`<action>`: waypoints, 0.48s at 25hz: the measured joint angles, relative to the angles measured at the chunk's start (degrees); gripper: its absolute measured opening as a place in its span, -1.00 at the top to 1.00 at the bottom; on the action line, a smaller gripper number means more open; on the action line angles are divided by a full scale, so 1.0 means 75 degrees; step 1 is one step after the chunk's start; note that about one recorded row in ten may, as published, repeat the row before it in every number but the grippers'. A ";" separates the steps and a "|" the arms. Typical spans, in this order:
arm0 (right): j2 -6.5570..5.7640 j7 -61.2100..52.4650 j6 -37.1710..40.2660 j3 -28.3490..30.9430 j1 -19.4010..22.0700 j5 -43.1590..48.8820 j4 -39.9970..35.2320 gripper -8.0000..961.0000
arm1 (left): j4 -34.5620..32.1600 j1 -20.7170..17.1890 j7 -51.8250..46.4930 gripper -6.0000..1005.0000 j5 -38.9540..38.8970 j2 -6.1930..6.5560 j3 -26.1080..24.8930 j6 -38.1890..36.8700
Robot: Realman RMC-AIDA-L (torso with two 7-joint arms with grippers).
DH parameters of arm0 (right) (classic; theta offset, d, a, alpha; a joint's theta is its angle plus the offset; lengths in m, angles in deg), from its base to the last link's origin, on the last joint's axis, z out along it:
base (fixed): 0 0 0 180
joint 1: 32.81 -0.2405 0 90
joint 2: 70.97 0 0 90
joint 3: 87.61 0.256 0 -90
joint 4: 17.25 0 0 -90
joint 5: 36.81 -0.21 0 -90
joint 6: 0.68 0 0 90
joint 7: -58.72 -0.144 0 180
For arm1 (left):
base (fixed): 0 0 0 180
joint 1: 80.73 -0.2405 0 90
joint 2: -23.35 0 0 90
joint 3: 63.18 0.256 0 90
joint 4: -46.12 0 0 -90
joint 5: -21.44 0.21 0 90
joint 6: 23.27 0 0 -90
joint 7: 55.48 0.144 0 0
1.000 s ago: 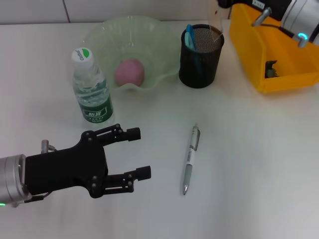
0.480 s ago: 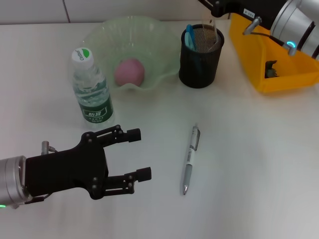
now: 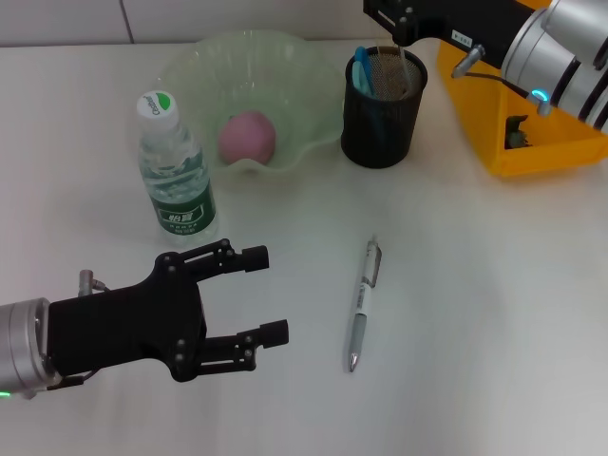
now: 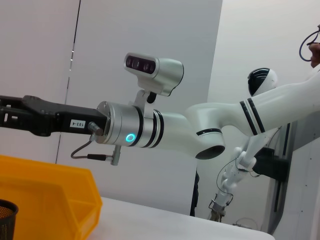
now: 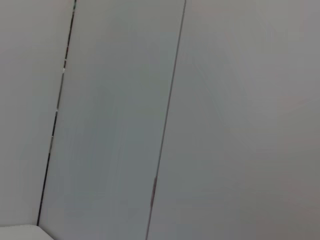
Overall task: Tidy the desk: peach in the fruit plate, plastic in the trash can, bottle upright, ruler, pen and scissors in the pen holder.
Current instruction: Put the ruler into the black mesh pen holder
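Clear ruler point(image 3: 410, 59) in our right tool point(image 3: 391, 21), grip unclear, could catch the pen holder point(image 3: 383, 106) rim below and tip it; left tool point(image 3: 269, 293) gapes idle.

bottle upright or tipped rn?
Upright. In the head view the bottle stands on its base on the table, green-and-white cap on top, beside the fruit plate.

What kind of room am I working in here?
Likely a robotics lab staged as a desk: a white table with a mesh pen holder and yellow bin, plain wall panels, another white robot arm behind.
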 joint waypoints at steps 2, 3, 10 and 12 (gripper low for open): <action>-0.0002 0.0073 0.0000 0.0000 -0.0009 -0.0043 0.0073 0.20 | 0.0000 0.0000 0.0003 -0.62 0.0000 0.0000 0.0000 -0.0007; -0.0002 0.0081 0.0000 0.0000 -0.0012 -0.0049 0.0099 0.20 | -0.0002 0.0000 0.0009 -0.62 0.0000 -0.0006 0.0000 -0.0021; -0.0001 0.0094 0.0001 0.0000 -0.0016 -0.0099 0.0203 0.20 | -0.0003 0.0000 0.0010 -0.62 0.0000 -0.0011 0.0000 -0.0037; 0.0003 0.0095 0.0024 0.0000 -0.0009 -0.0099 0.0208 0.20 | -0.0003 0.0001 0.0010 -0.62 0.0000 -0.0012 0.0000 -0.0039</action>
